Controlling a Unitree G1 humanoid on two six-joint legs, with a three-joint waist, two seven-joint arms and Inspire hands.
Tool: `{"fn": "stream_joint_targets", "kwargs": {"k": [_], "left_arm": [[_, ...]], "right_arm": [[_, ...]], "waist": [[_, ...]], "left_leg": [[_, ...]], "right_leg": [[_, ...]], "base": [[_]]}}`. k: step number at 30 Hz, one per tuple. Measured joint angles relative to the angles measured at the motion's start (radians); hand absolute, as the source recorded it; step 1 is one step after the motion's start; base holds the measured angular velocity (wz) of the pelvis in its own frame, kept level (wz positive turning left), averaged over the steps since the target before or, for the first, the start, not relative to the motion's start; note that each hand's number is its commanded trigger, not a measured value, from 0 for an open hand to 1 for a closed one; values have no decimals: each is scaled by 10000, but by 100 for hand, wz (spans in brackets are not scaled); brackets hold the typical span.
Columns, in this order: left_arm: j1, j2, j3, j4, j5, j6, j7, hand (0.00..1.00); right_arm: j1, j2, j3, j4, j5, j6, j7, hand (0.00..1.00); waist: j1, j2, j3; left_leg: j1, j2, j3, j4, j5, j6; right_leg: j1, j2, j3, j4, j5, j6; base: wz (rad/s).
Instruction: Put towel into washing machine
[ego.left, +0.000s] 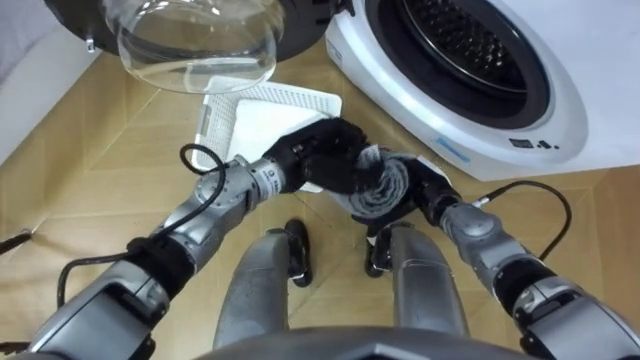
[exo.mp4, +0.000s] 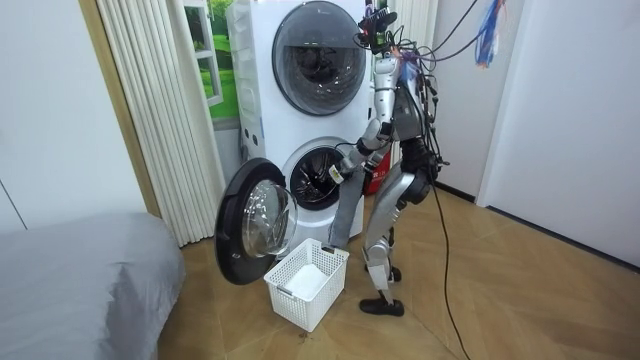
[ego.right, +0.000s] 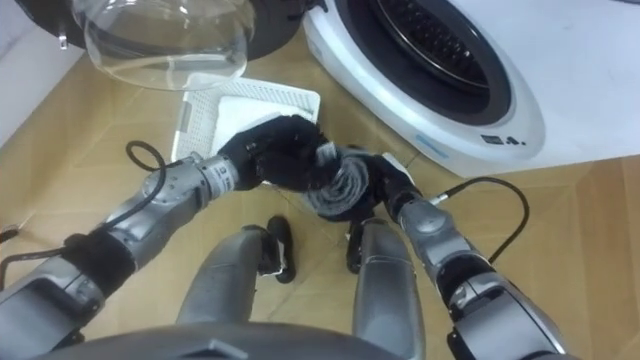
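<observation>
Currently I hold the towel (ego.left: 383, 190) in my left hand, just above the white laundry basket (ego.left: 285, 100) and in front of the open washing machine (ego.left: 545, 100). My left hand (ego.left: 322, 158) has its fingers curled around it, and my right hand is open against it. The towel is a grey, ribbed cloth rolled into a long roll, hanging down. Next, I judge, it needs carrying forward into the drum.
</observation>
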Motion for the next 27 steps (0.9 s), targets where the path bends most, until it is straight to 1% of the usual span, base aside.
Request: {"fn": "stream_joint_targets", "kwargs": {"k": [2, 3, 4, 5, 6, 7, 8, 10, 11, 12, 13, 14, 16, 18, 20, 21, 23, 25, 27], "left_arm": [[-188, -51, 8, -151, -806, 155, -228, 100], [-242, -67, 14, -155, -973, 172, -259, 100], [-320, -140, 29, -157, -1265, 184, -293, 100], [-361, -276, 31, -157, -1653, 184, -295, 100], [-375, -377, 32, -158, -1809, 183, -298, 100], [-399, -542, 28, -168, -2007, 184, -314, 100], [-416, -697, 32, -206, -2066, 186, -321, 100], [-417, -789, 9, -482, -2143, 251, -387, 100], [-432, -788, -20, -554, -2337, 264, -432, 100], [-511, -823, -105, -595, -2842, 267, -497, 100], [-601, -903, -145, -595, -3339, 267, -517, 100], [-628, -948, -152, -595, -3576, 267, -517, 100], [-624, -1125, -204, -593, -4604, 275, -516, 100], [-624, -1225, -277, -593, -5112, 275, -517, 100], [-617, -1389, -327, -576, -5362, 277, -516, 100], [-609, -1442, -344, -575, -5421, 286, -516, 100], [-541, -1650, -354, -548, -5791, 388, -516, 100], [-509, -1733, -425, -506, -6147, 486, -516, 100], [-447, -1817, -452, -420, -6452, 499, -516, 100]], "right_arm": [[-15, 66, -212, 95, -2, -63, -15, 0], [-30, 65, -233, 150, -1, -106, -26, 0], [-12, 107, -242, 157, -15, -125, -41, 0], [6, 78, -231, 158, -12, -123, -96, 0], [12, 76, -220, 161, -11, -118, -131, 0], [4, 90, -201, 150, -18, -117, -178, 0], [-12, 110, -236, 147, -34, -123, -200, 0], [-32, 102, -294, 171, -59, -113, -203, 0], [-43, 113, -293, 178, -62, -102, -203, 0], [-44, 136, -286, 186, -62, -77, -203, 44], [-76, 157, -286, 186, -59, -40, -205, 73], [-109, 173, -290, 185, -54, -8, -205, 100], [-232, 240, -298, 162, -38, 12, -206, 100], [-332, 343, -412, 162, -32, 61, -208, 100], [-448, 509, -594, 170, -42, 205, -217, 100], [-474, 532, -605, 179, -41, 253, -221, 100], [-551, 631, -801, 187, -37, 468, -240, 100], [-589, 749, -934, 190, -46, 596, -396, 100], [-615, 828, -969, 190, -67, 739, -570, 100]], "waist": [[-9, 35, 7], [-16, 35, 7], [-36, 35, 7], [-58, 35, 7], [-50, 35, 7], [-42, 35, 7], [-53, 29, 6], [-48, 33, 7], [-55, 32, 7], [-57, 30, 8], [-56, 29, 9], [-66, 28, 10], [-152, 19, 14], [-197, -21, 26], [-260, -146, 83], [-266, -173, 84], [-319, -249, 87], [-325, -327, 87], [-303, -403, 81]], "left_leg": [[5, 20, -4, 26, 0, 0], [11, 25, -4, 31, -1, -1], [26, 25, -3, 24, 0, -2], [48, 25, -3, -10, 8, -7], [55, 26, -3, -15, 11, -9], [56, 59, -19, -32, 22, -27], [55, 59, -43, -94, 59, -52], [47, 60, -48, -187, 107, -62], [45, 60, -62, -203, 113, -68], [43, 72, -75, -202, 114, -69], [32, 79, -76, -201, 113, -69], [24, 79, -76, -205, 113, -70], [35, 57, -75, -265, 113, -69], [63, 28, -71, -368, 122, -72], [112, 15, -20, -436, 125, -67], [113, 15, -17, -448, 125, -67], [113, 13, -9, -515, 126, -67], [121, 39, 60, -543, 126, -67], [178, 42, 121, -569, 126, -68]], "right_leg": [[20, 28, 6, 2, 3, -3], [32, 40, 9, 0, 6, -7], [60, 51, 7, -4, 8, -11], [91, 63, 7, -29, 10, -8], [113, 90, 12, -61, 17, -2], [151, 172, 25, -168, 51, -1], [163, 187, 12, -241, 88, -2], [160, 192, -21, -357, 134, -13], [162, 193, -44, -380, 148, -24], [169, 200, -65, -383, 166, -44], [167, 208, -70, -401, 167, -46], [164, 210, -71, -413, 168, -47], [162, 206, -70, -463, 171, -41], [164, 197, -68, -539, 203, -33], [163, 179, -45, -546, 201, -32], [163, 180, -45, -560, 200, -31], [164, 194, -44, -649, 201, -29], [150, 213, -11, -677, 201, -28], [155, 236, 47, -715, 197, -24]], "base": [[0], [0], [0], [0], [0], [-3], [0], [0], [0], [0], [0], [0], [0], [0], [-2], [-4], [0], [-6], [-8]]}}
